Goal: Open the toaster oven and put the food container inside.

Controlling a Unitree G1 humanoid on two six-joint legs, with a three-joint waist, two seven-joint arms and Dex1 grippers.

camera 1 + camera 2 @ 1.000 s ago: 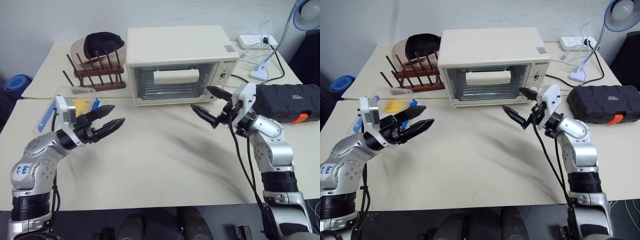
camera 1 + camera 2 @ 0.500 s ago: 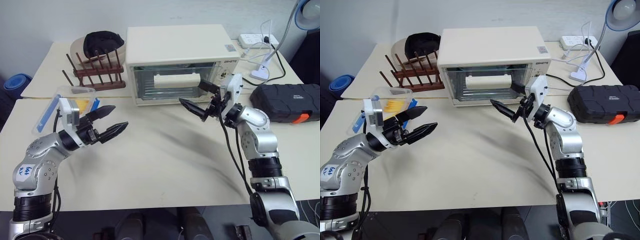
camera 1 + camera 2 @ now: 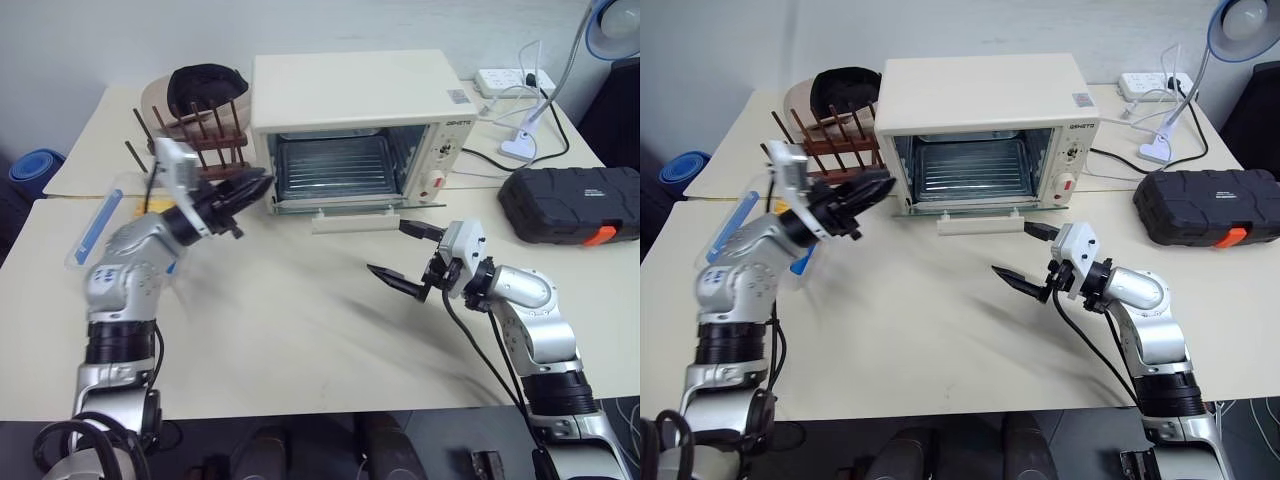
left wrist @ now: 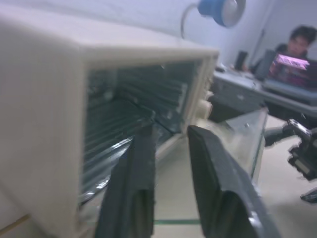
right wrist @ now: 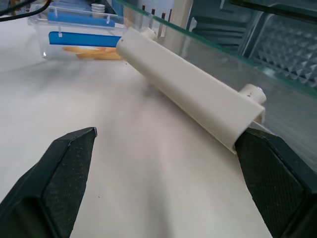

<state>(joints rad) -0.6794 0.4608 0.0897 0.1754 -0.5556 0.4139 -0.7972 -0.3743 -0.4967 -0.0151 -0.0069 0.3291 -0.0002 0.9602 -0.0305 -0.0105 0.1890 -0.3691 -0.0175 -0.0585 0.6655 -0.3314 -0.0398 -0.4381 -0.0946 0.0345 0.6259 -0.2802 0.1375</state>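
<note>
Glass door of the toaster oven (image 3: pixel 350 100) is down — food container (image 3: pixel 120 215) waits mid-left; left gripper (image 3: pixel 245 190) nearly clenched, empty, right gripper (image 3: pixel 405 255) spread.

A pale wall (image 3: pixel 120 40) stands behind the cream worktop (image 3: pixel 300 340). A blue lamp (image 3: pixel 1245 20) bends over the far corner. A white power strip (image 3: pixel 510 80) lies there too.

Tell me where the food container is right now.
In the head views, the food container sits on the table's left side, behind the left arm, in front of the wooden dish rack and left of the open toaster oven.
</note>
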